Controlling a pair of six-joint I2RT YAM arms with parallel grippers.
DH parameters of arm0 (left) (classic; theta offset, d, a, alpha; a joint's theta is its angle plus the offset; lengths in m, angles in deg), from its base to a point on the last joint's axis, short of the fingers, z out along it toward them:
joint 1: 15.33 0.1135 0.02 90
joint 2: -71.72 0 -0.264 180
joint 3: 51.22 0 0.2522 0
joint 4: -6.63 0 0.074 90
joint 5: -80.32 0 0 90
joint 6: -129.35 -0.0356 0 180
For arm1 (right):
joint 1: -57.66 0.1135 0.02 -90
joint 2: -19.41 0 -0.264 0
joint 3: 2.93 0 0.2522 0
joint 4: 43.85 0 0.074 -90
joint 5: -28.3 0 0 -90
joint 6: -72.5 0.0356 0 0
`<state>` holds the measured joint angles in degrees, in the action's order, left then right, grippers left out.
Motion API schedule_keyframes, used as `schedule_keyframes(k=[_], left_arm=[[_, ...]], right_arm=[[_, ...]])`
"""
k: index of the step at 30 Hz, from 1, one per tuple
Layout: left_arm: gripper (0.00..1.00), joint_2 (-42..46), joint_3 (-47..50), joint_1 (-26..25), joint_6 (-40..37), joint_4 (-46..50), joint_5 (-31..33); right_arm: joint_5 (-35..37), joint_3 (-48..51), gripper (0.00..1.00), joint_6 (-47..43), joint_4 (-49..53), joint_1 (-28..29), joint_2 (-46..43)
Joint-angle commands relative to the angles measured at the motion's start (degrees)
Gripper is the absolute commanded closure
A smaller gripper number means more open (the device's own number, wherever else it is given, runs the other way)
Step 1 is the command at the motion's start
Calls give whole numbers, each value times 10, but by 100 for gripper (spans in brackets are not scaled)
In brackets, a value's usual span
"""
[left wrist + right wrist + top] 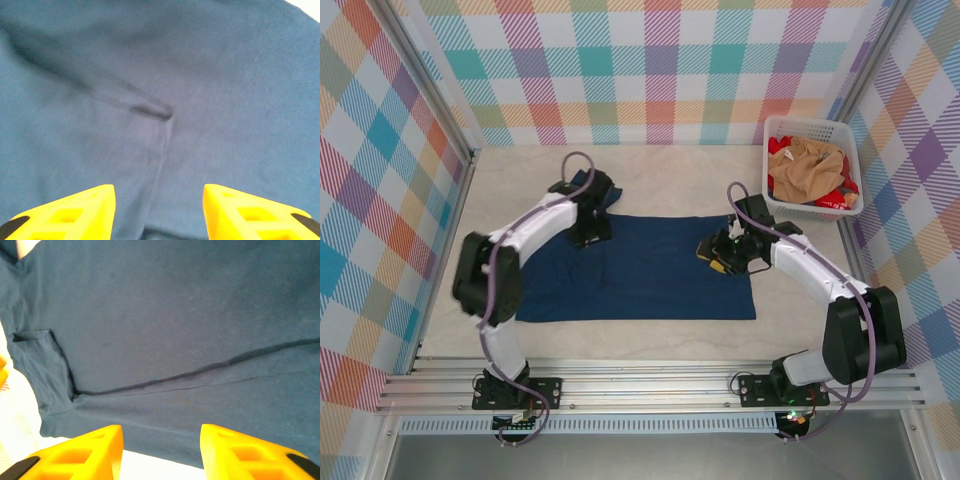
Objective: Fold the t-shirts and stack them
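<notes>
From above, the navy blue cloth t-shirt (640,270) lies flat on the pale surface (670,170). Left wrist: left hand (159,210) open, empty, above limp fabric. Right wrist: right hand (161,450) open over its edge. The cloth looks soft and light, likely best pinched at corners.

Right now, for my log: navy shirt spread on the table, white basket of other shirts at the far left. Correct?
No: the top view shows the basket at the far right. The navy shirt does lie spread on the table.
</notes>
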<state>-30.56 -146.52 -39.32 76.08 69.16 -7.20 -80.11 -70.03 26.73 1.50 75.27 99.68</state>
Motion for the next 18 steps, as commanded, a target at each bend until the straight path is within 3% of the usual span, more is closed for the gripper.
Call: schedule_keyframes(k=[1, 5, 8, 18], left_arm=[[59, 81, 99, 70, 91, 9, -54], [74, 106, 195, 141, 118, -14, -114], [77, 93, 219, 166, 122, -31, -121], [78, 10, 247, 163, 91, -79, -72]], right_arm=[[33, 32, 57, 34, -9, -9, -14], [52, 35, 63, 55, 21, -22, 29], [65, 35, 67, 56, 35, -27, 61], [146, 22, 71, 79, 113, -28, 150]])
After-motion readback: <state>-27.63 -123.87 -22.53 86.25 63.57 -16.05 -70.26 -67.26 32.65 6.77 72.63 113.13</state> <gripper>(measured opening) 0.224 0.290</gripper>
